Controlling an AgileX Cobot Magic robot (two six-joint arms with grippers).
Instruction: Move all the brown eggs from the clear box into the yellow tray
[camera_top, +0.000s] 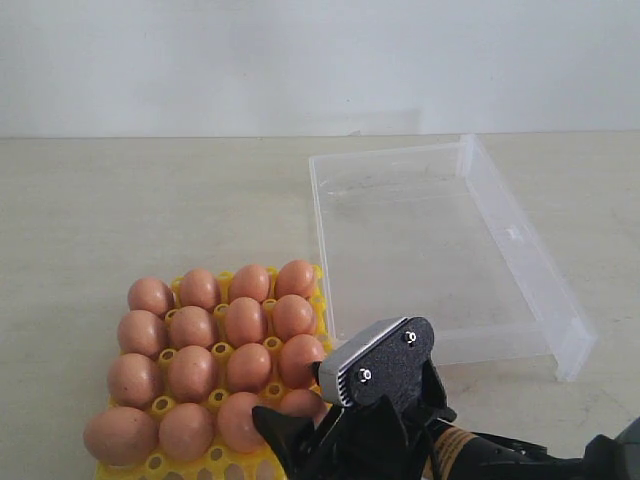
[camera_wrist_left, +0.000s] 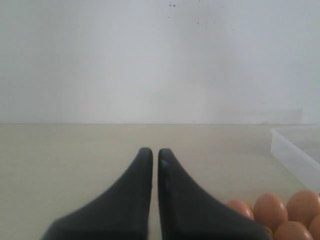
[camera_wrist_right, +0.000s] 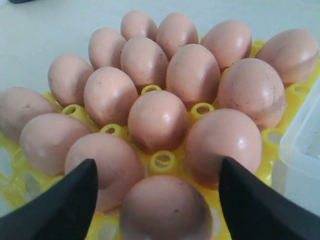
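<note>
The right gripper (camera_wrist_right: 157, 161) stands spread wide, its two dark fingers (camera_wrist_right: 65, 200) well apart and pinching nothing. Between them, in the right wrist view, sits the nearest of the brown eggs (camera_wrist_right: 165, 210), settled in a cup at the edge of the yellow tray (camera_wrist_right: 295, 92), with a gap showing on either side between shell and finger. In the exterior view this gripper's black body hangs low over the tray's near right corner and partly hides the egg there. Beyond it the tray's grid is filled: four rows of four eggs (camera_top: 244, 321), sixteen that can be counted, each in its own cup with yellow pegs showing between them. Just beside the tray, on its right and reaching farther back, lies the clear box (camera_top: 530, 260), its long side flap laid outward; a corner of it nearly touches the tray in the right wrist view. Both rest on a pale table (camera_top: 150, 200) before a white wall (camera_top: 300, 60). The left gripper (camera_wrist_left: 155, 152) is pressed together, only a thin slit between its fingers and nothing in it, held above bare table to the left of the tray.
</note>
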